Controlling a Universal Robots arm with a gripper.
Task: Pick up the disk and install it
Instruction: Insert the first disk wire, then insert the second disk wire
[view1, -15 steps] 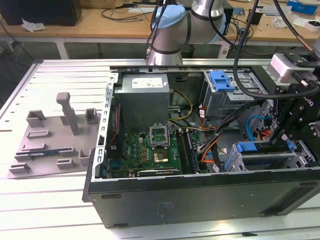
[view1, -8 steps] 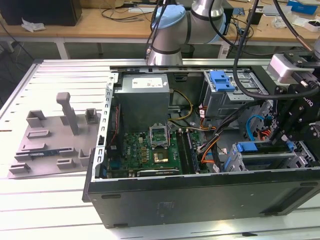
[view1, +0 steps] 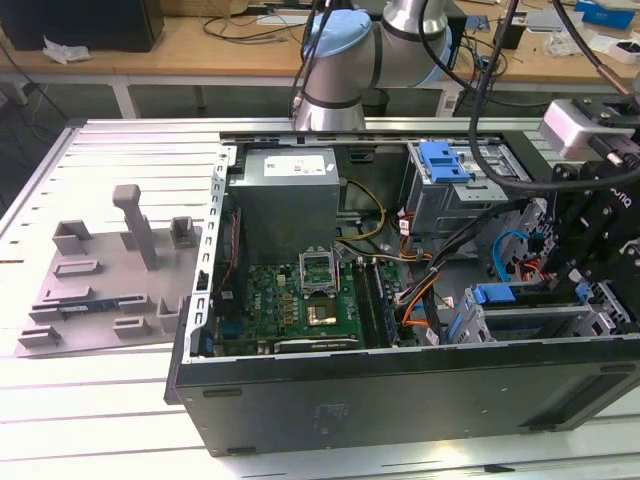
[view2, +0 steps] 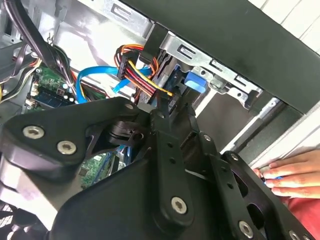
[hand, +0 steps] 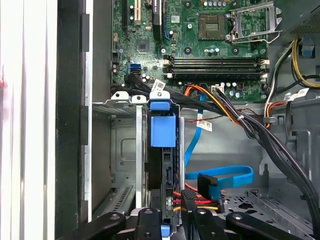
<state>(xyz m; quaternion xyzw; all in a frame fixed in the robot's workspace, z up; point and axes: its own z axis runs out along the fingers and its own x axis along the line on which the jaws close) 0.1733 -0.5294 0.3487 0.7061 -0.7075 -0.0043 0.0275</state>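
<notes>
In the first wrist view the disk (hand: 163, 150) stands on edge at lower centre, its blue carrier aligned with the drive cage (hand: 120, 150) slots so it can slide home; the claw (hand: 170, 220) is clamped on its lower edge.

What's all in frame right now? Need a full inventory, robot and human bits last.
computer case: 1, black, open, on the slatted table
table: 1, light metal, under the case
motherboard: 1, green, on the case floor
power supply: 1, grey, at the case's back
drive cage: 1, metal with blue tab, toward the exterior view's right
disk: 1, blue carrier, on edge in a metal bay, between the gripper's fingers
data cable: 1, blue, beside the disk
fixture plate: 1, grey, at the exterior view's left
gripper: 1, black, at the disk
hand: 1, resting by the case
</notes>
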